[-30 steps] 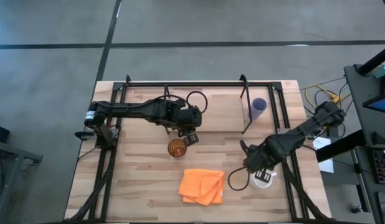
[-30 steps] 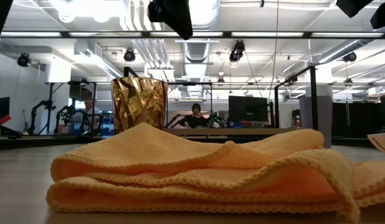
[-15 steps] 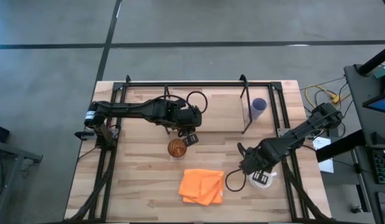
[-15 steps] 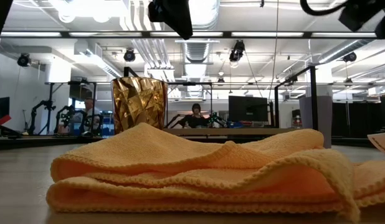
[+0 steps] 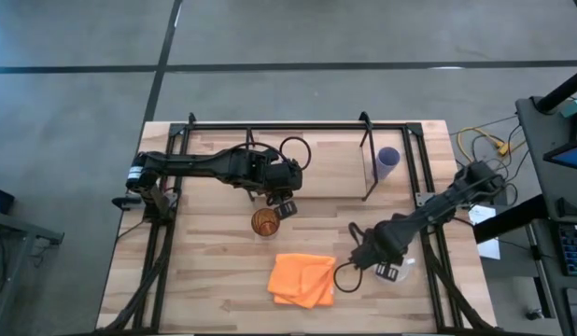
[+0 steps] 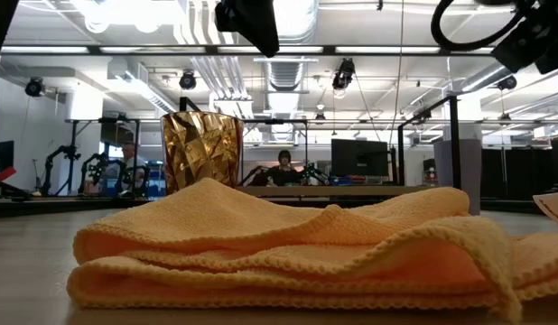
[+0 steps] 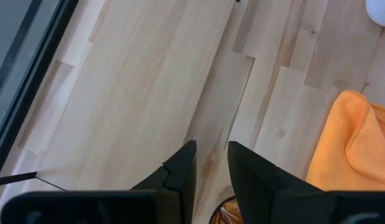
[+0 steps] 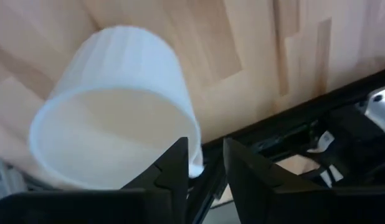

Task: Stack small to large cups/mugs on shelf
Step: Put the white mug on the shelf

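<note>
The white mug (image 8: 111,106) stands at the table's near right, mostly hidden under my right gripper (image 5: 387,272) in the high view. My right gripper (image 8: 202,165) is part open over it. The amber tumbler (image 5: 263,222) stands upright mid-table; it also shows in the low view (image 6: 202,149). My left gripper (image 5: 285,207) hovers just right of and above it, part open and empty (image 7: 211,163). The pale blue cup (image 5: 388,161) rests at the far right by the shelf's black rods (image 5: 368,173). My right gripper is at the white mug's rim (image 8: 194,167), not yet gripping it, at the side of the opening nearest the fingers. One finger (image 8: 175,165) lies over the inside of the wall and the other (image 8: 242,168) outside. The fingers come from above, pointing down. The mug is on the table.
A folded orange cloth (image 5: 302,280) lies near the front edge, left of the mug, and fills the low view (image 6: 288,244). Black arm-mount frames (image 5: 429,252) run along both sides of the table. Bare wood lies between the tumbler and the shelf.
My right arm has lowered and turned its gripper while staying over the white mug. Its cable loop and gripper body have come into the low view's upper right.
</note>
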### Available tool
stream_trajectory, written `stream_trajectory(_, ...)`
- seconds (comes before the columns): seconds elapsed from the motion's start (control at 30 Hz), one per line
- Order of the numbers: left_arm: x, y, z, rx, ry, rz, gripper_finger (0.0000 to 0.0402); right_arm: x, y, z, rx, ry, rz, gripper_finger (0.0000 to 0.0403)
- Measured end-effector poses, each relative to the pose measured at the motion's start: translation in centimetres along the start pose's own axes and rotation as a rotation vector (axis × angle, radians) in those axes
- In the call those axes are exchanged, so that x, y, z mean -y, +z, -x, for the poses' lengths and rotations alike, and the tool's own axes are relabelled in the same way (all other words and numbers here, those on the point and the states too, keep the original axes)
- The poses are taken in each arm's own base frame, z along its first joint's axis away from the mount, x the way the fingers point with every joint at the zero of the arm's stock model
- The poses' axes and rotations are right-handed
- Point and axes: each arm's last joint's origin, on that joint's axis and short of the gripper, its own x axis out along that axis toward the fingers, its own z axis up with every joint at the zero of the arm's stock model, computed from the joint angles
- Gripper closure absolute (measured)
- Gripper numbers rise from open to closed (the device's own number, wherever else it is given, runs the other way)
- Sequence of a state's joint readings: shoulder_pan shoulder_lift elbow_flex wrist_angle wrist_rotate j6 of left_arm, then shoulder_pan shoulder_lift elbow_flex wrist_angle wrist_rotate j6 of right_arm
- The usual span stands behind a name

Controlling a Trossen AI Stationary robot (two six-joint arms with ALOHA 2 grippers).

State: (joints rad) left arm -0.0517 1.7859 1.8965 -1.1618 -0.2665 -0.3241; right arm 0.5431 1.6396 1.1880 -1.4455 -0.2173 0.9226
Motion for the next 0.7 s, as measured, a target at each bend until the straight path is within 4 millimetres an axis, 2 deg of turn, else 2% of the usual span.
stream_trajectory(0.4, 0.0, 0.0, 0.0, 0.0, -0.001, 0.0, 0.0324, -0.4, 0.5, -0.8, 0.034, 0.03, 0.015, 0.0308)
stream_trajectory(0.7, -0.1, 0.0, 0.2, 0.004, -0.006, 0.003, 0.0324, -0.3, 0.5, -1.2, 0.03, 0.023, 0.015, 0.0368)
